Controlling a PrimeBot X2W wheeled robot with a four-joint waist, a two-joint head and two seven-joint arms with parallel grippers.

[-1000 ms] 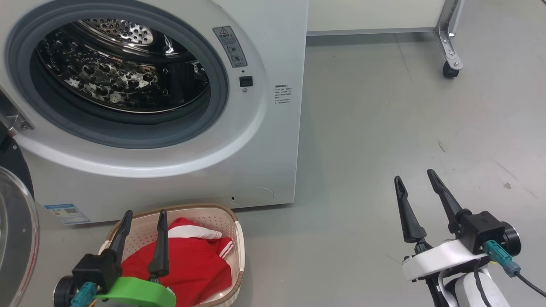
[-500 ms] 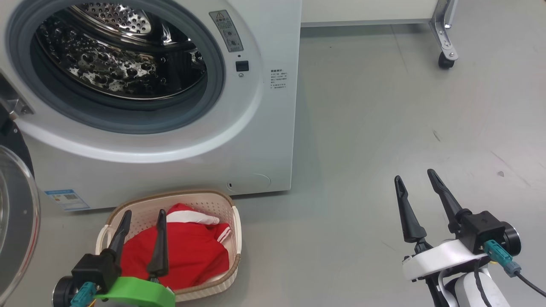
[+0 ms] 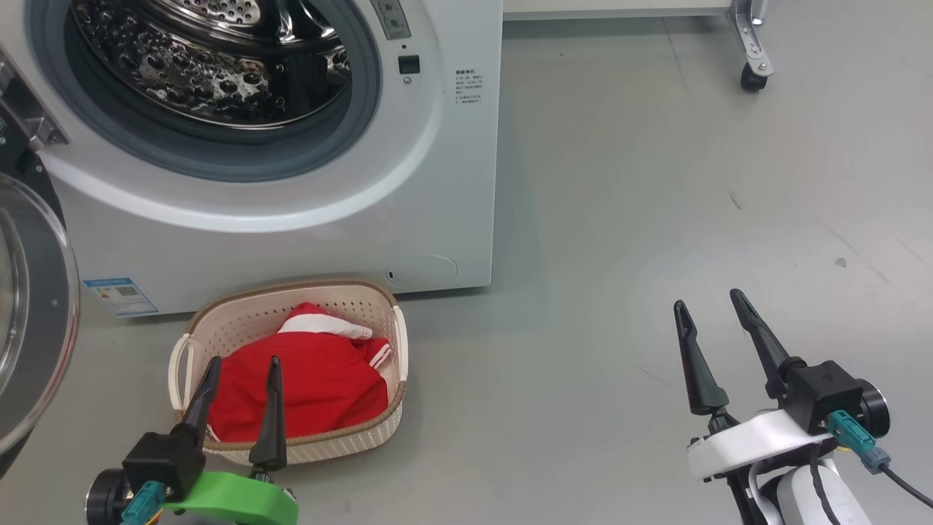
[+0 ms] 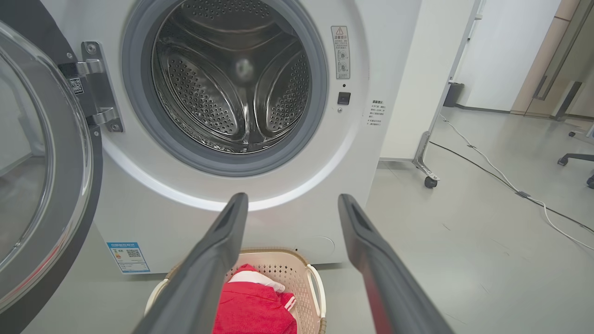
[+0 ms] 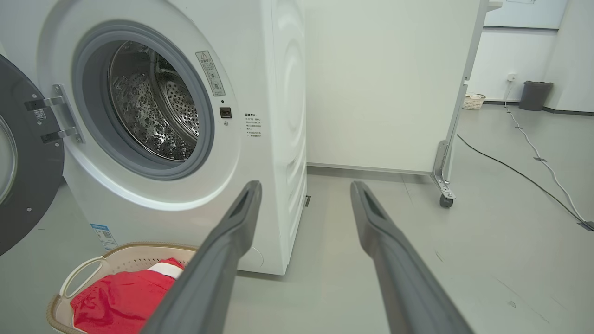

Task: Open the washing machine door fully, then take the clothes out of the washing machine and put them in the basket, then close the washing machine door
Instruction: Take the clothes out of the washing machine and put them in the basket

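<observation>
The clothes (image 3: 313,394) are found bundled in the basket (image 3: 342,446), red with white stripes. The basket is set on the floor (image 3: 619,255) just before the washer (image 3: 452,182). The door (image 3: 36,306) is swung wide at the left and the steel drum (image 3: 219,73) is exposed. A blue label (image 3: 120,295) and a warning sticker (image 4: 340,52) are seen, their print too small to be read. The left jaws are held parted and empty above the basket's near edge; the right jaws are parted and empty over the floor.
</observation>
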